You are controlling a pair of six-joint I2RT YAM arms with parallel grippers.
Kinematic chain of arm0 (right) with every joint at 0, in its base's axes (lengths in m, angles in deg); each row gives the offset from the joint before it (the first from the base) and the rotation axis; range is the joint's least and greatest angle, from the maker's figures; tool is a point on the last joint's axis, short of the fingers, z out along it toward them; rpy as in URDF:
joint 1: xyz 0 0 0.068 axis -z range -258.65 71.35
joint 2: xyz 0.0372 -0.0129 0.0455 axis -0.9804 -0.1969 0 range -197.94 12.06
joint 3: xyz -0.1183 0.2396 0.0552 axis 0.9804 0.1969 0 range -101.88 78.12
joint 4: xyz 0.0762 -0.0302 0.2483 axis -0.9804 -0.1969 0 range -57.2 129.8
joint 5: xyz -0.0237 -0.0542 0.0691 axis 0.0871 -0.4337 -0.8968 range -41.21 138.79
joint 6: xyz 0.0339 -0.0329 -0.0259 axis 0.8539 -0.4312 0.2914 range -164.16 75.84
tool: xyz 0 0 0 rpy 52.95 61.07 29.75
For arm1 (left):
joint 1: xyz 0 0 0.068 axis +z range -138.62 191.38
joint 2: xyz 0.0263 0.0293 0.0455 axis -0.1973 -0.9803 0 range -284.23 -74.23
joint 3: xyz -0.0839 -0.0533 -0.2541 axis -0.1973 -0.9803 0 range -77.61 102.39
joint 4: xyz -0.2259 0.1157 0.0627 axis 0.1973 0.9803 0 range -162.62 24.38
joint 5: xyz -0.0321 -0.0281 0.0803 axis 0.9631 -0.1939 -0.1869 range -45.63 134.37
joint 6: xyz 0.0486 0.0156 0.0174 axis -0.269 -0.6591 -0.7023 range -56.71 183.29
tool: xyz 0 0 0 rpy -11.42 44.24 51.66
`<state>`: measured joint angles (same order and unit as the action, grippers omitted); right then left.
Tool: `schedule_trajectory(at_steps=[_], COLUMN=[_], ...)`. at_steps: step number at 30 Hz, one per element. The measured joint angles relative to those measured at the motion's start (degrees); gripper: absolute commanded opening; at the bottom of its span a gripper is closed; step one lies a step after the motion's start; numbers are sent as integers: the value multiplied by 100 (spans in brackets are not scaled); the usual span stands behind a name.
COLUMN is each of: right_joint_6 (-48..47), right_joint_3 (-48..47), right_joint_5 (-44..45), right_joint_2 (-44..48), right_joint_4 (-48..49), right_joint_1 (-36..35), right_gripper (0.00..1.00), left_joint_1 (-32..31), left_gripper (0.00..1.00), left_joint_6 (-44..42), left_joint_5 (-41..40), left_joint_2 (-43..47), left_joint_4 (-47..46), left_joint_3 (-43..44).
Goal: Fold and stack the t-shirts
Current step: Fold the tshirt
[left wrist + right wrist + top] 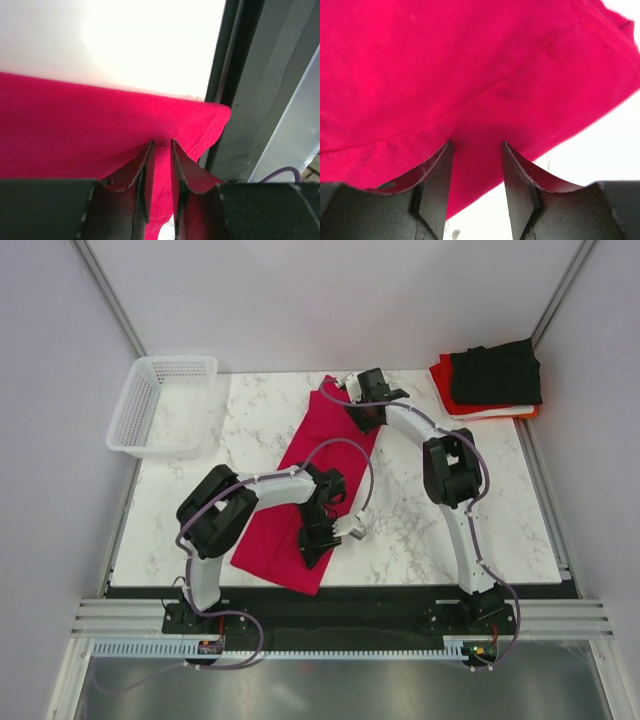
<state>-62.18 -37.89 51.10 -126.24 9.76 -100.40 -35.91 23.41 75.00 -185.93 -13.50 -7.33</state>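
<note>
The crimson-pink t-shirt (268,535) lies as a long folded strip running diagonally from the far middle of the marble table to its near left. My left gripper (318,540) is at the strip's near right edge, with its jaws nearly together just over the cloth (75,125). My right gripper (362,420) is at the strip's far end. Its jaws stand apart (477,145) just inside the cloth's edge (470,75). A folded black shirt (497,372) lies on top of a white one (490,410) and an orange-red one (443,380) at the far right corner.
A white plastic mesh basket (128,410) stands at the far left corner. Bare marble (420,530) shows between the strip and the stack. The table's dark front edge (400,590) and a metal frame (240,100) lie close to the shirt's near corner.
</note>
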Motion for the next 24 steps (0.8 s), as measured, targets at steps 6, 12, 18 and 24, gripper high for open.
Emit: schedule_trajectory(at_steps=[6,12,18,24], right_joint_6=[-175,-328,-330,-317], right_joint_3=[-1362,-2168,-2205,-2205], right_joint_5=[101,162,153,149], right_joint_2=[-848,-1360,-1401,-1403], right_joint_4=[-37,61,140,157], right_joint_1=[-4,-2,0,0], right_gripper=[53,56,56,56], left_joint_1=[-15,-92,-225,-319], left_gripper=[27,27,27,28], left_joint_6=[157,286,387,501], left_joint_5=[251,452,579,603], left_joint_2=[-664,-1134,-1279,-1287], left_joint_4=[35,-24,-105,-188], left_joint_3=[1067,1847,2092,2096])
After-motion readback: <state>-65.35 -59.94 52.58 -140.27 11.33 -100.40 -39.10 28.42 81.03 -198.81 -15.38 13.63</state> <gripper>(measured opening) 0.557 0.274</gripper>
